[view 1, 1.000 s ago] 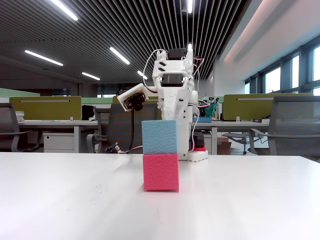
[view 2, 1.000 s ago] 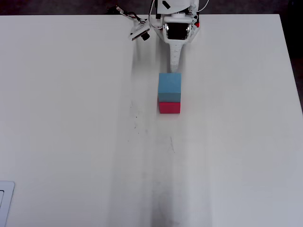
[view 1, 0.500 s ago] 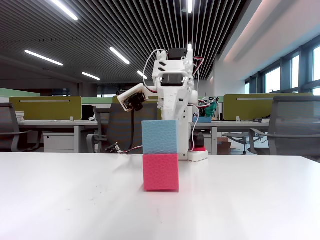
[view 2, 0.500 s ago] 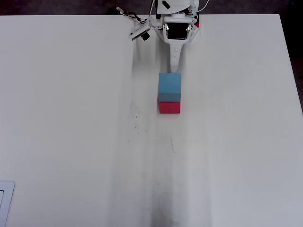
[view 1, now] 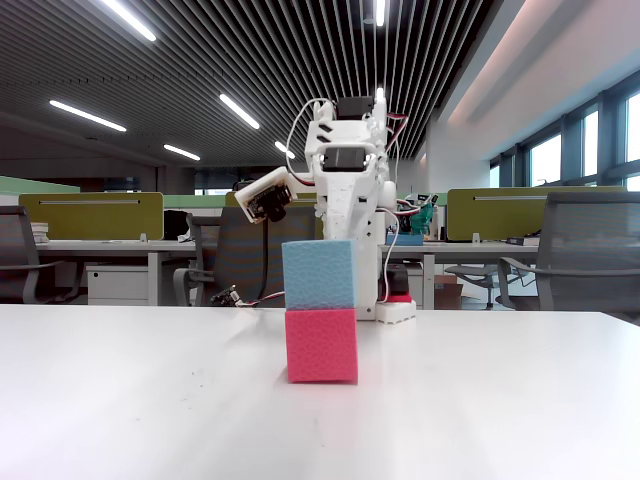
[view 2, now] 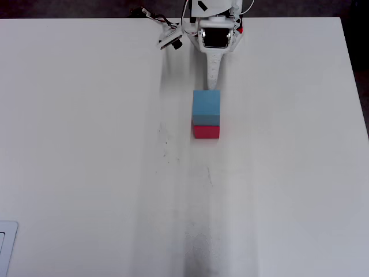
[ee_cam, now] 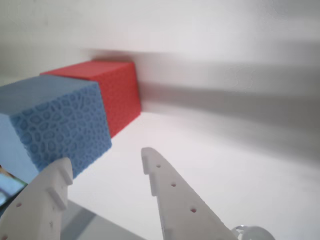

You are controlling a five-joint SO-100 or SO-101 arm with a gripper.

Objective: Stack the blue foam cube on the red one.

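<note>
And here's the stack: in the fixed view the blue foam cube (view 1: 319, 273) sits squarely on top of the red one (view 1: 321, 345), edges close to flush, the blue perhaps a hair further left than the red beneath it. The red cube rests flat on the white table (view 1: 150, 400), near the middle of the tabletop.

Working left to right from that red cube in the fixed view: up and to its left, a small camera module (view 1: 265, 198) juts out from the arm at a tilt. Directly behind the stack stands the white arm (view 1: 349, 190), folded upright, wires looping off its top. Just right of the red cube and further back, the arm's base (view 1: 395, 308) sits on the table.

From overhead, the stack sits just in front of the arm along the table's far side, blue cube (view 2: 206, 107) over red cube (view 2: 206, 131), with one white finger (view 2: 213, 69) reaching toward the blue cube and ending right by its far edge.

On the wrist view the gripper (ee_cam: 105, 167) shows its two white fingers spread apart, nothing between them. The blue cube (ee_cam: 60, 120) lies just beyond the left finger (ee_cam: 42, 200), untouched, with the red cube (ee_cam: 117, 95) next to it.
</note>
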